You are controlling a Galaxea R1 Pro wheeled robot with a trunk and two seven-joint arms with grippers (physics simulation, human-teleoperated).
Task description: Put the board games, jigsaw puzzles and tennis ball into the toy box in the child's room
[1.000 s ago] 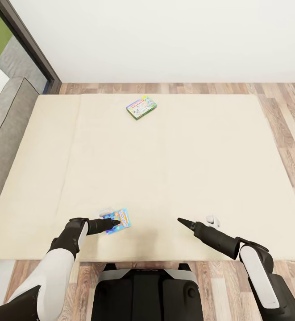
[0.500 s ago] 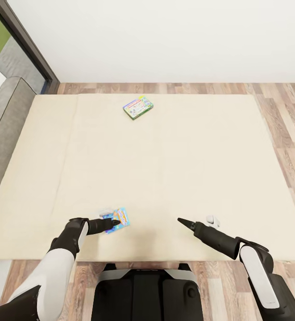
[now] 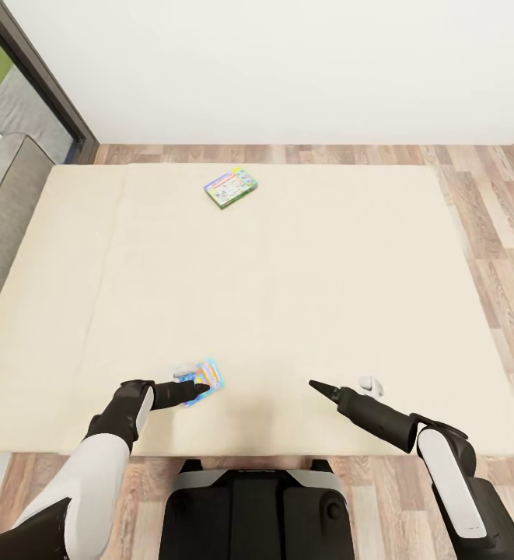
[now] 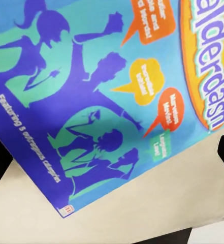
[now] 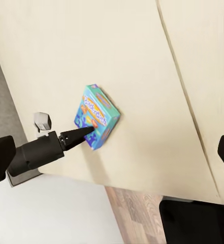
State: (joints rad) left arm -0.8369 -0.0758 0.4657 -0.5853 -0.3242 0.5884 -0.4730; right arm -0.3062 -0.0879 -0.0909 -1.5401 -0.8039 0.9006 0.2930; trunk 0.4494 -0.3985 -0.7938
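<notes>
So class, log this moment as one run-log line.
left claw: at blue board game, grip unclear | right claw: empty over bed | second board game: far side of bed

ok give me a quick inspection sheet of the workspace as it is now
surface: cream bed, two mattresses side by side, a seam between them.
job's things: blue game near the front edge; white-green game flat near the far edge.
clutter: nothing seen.
grippers: left gripper at the blue game, grip not clear; right gripper over bare mattress, holding nothing, its jaws hard to judge.
cables: nothing seen.
surroundings: white wall, plank floor, grey headboard at left.
</notes>
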